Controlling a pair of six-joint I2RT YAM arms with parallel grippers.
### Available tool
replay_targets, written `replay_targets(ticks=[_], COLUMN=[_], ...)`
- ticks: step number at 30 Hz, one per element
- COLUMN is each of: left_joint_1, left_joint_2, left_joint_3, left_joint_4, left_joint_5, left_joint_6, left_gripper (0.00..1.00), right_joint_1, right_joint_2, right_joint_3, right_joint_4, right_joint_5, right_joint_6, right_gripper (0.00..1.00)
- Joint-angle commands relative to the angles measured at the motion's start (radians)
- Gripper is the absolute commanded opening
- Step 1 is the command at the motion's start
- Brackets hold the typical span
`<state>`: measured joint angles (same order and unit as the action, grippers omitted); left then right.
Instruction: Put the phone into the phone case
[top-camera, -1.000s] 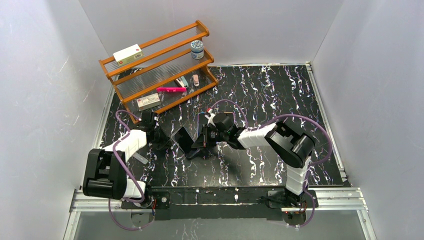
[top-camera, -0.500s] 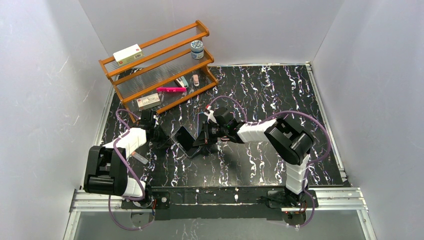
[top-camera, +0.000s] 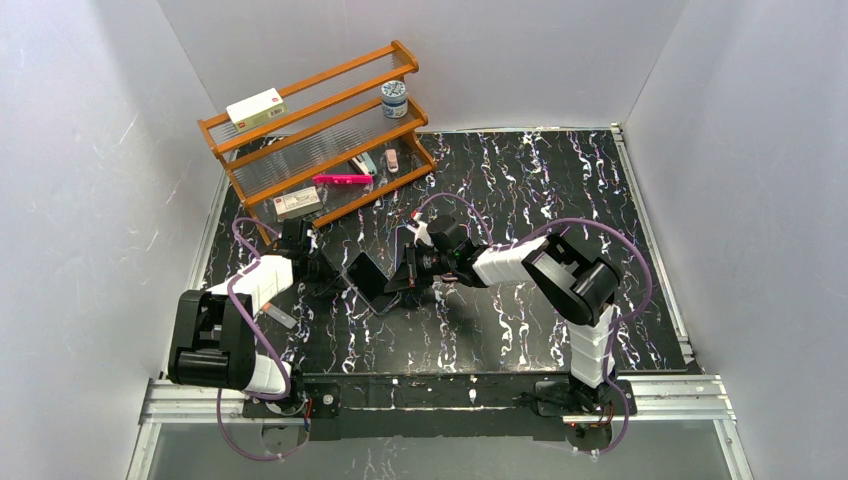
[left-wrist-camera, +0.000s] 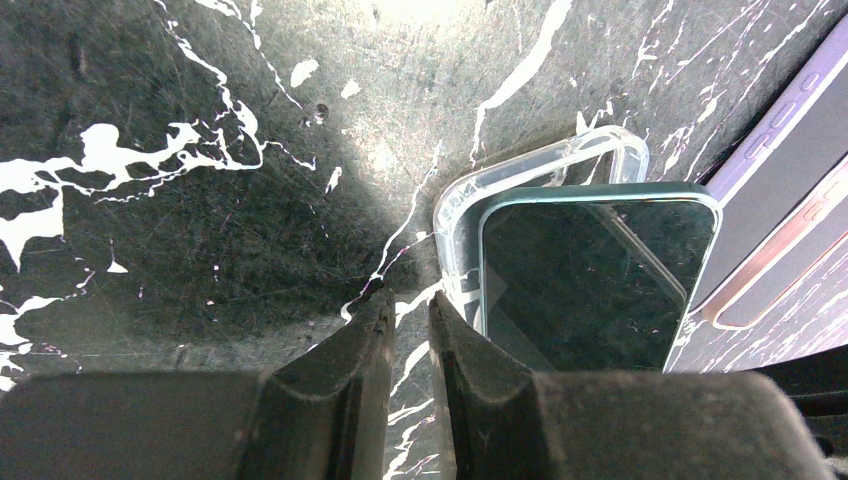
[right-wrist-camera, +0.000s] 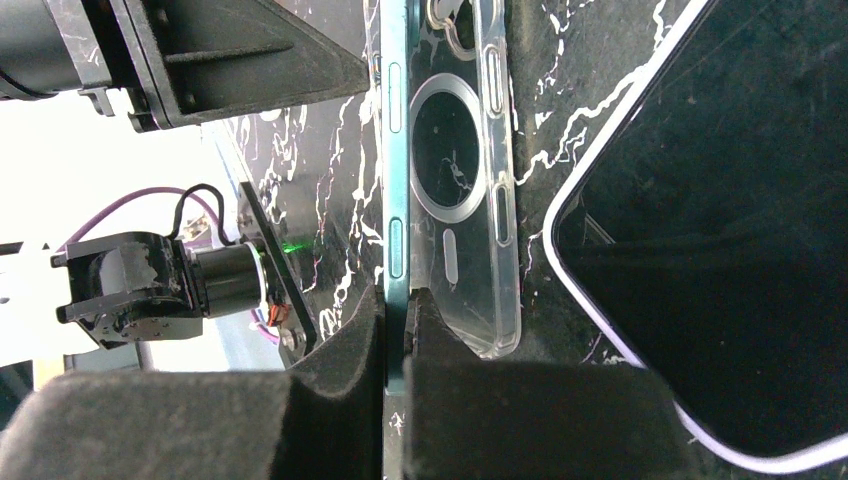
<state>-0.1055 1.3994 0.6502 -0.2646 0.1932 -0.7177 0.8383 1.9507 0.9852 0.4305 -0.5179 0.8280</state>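
Right gripper is clenched on the long edge of the teal-rimmed phone, holding it tilted over the case, screen up. In the right wrist view the clear phone case lies open-faced right against it on the 3 o'clock side. From the left wrist, one end of the phone overlaps the case with the case's corner rim peeking out at 11 o'clock, so it's lined up but not seated.

Left gripper sits at about 8 o'clock of that corner. Its jaws are pinched almost together with only tabletop in the slit, and one finger is just beside the case wall. It's probably bracing the case, though the contact is hard to make out.

To do this well, tuck the lower long edge under the case lip first. Then roll the phone down flat while the left holds the case from skating. The pinch will have to let go before the last rim snaps over.

A second phone, dark-screened with a pale rim, lies just beyond the case at 3 o'clock, close enough to get nudged.

The table is black with white veining, scuffed and glossy, so it looks slippery. White walls box it in, and a wooden rack stands at 11 o'clock, well apart.
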Motion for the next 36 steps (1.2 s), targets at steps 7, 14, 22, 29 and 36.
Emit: replay_targets(ticks=[7, 14, 22, 29, 36], left_joint_1=[0.003, 0.003, 0.003, 0.004, 0.006], left_joint_2=[0.025, -0.013, -0.088, -0.127, -0.104], left_joint_3=[-0.028, -0.023, 0.006, 0.023, 0.029], left_joint_4=[-0.03, -0.048, -0.112, -0.133, -0.08], left_joint_5=[0.003, -0.002, -0.062, -0.086, 0.002], left_joint_6=[0.017, 0.019, 0.025, 0.031, 0.051], left_gripper=[0.19, 0.19, 0.24, 0.31, 0.38], right_joint_1=[0.002, 0.002, 0.009, 0.006, 0.002], right_joint_2=[0.073, 0.06, 0.069, -0.007, -0.053], right_joint_3=[0.004, 0.058, 0.056, 0.131, 0.188], right_joint_4=[0.025, -0.11, -0.116, -0.288, -0.461], right_joint_5=[-0.068, -0.019, -0.007, 0.069, 0.157], right_joint_6=[0.013, -0.027, 0.023, -0.076, -0.159], right_gripper=[0.01, 0.06, 0.23, 0.38, 0.45])
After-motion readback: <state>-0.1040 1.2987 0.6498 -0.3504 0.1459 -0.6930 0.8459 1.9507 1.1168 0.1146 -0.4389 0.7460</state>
